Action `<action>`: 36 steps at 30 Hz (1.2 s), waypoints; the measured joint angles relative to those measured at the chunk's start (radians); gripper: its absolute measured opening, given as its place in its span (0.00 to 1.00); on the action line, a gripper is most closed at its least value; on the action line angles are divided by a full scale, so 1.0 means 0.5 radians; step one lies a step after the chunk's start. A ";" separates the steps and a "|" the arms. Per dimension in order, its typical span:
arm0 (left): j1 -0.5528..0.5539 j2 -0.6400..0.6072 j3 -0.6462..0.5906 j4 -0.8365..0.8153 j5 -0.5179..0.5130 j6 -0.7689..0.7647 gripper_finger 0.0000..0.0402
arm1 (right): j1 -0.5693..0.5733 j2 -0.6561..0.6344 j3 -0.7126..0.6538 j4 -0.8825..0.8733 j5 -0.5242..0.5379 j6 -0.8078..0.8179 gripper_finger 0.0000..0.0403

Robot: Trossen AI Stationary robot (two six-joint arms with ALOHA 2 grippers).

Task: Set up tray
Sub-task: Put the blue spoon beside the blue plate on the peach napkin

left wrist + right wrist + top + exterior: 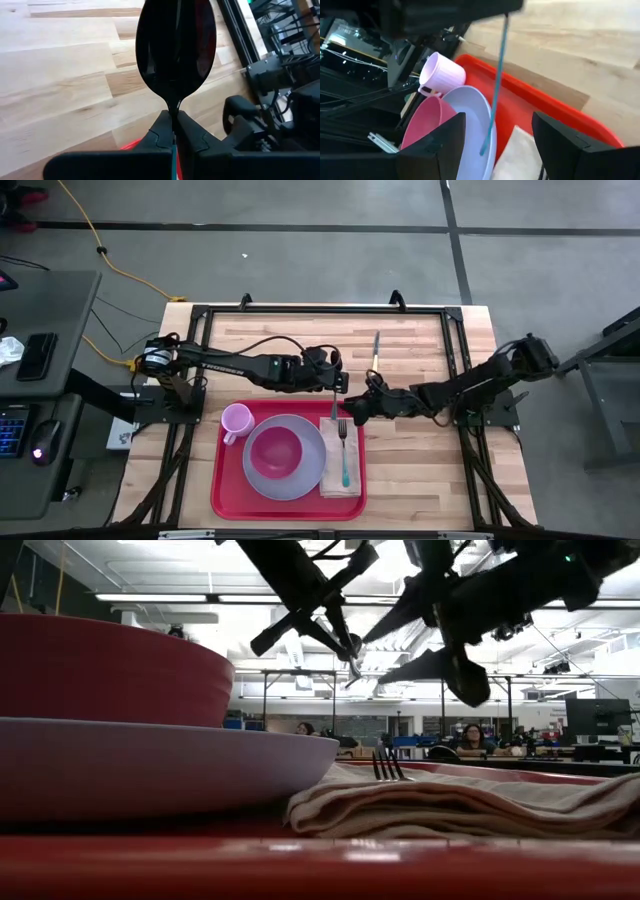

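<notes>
The red tray (228,492) lies at the near middle of the wooden table (420,480). It carries a lilac plate (300,480) with a pink bowl (272,450) in it, a pink cup (236,420), and a folded napkin (335,480) with a fork (344,450) on top.

The step in hand seems to be the placing of the spoon (175,50). The left gripper (335,385) hangs over the far edge of the tray, its fingers closed on the spoon's thin handle. The next move probably calls for passing the spoon to the right gripper.

The right gripper (358,410) waits close by, half open and empty. A knife (376,350) lies apart on the table.
</notes>
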 joint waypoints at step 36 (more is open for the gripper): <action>0.000 0.000 0.000 0.068 0.048 0.004 0.09 | -0.128 0.169 0.230 -0.228 0.003 -0.257 0.34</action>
